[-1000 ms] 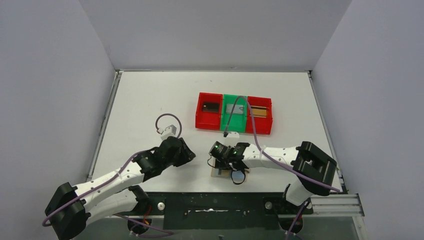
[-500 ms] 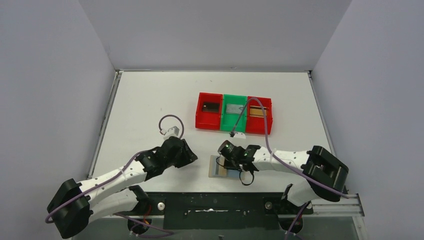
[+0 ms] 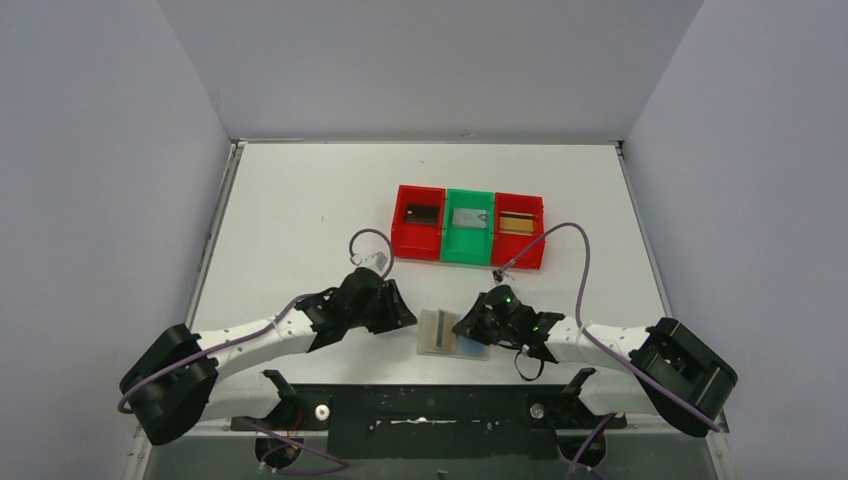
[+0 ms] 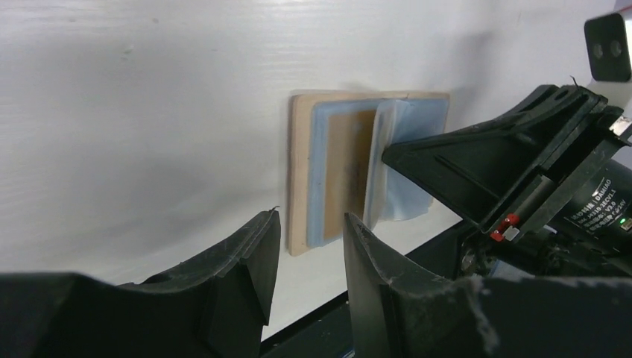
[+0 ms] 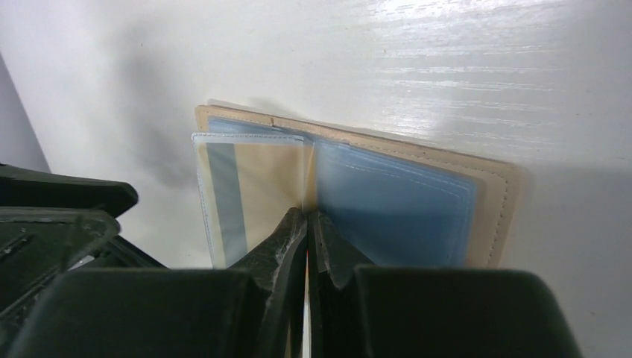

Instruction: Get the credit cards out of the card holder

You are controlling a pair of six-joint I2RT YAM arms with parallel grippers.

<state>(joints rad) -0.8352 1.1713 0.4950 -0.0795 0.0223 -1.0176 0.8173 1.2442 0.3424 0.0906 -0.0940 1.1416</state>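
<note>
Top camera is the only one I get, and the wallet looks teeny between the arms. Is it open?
Observer: Yes. Close up in the right wrist view, the card holder lies open, pale blue inside.
Operator: Is a card in there?
Observer: A tan card with a grey-blue stripe sits in a clear sleeve left of the fold.
Operator: What's the right tool doing?
Observer: The right tool is shut, its tip right at the middle fold.
</note>
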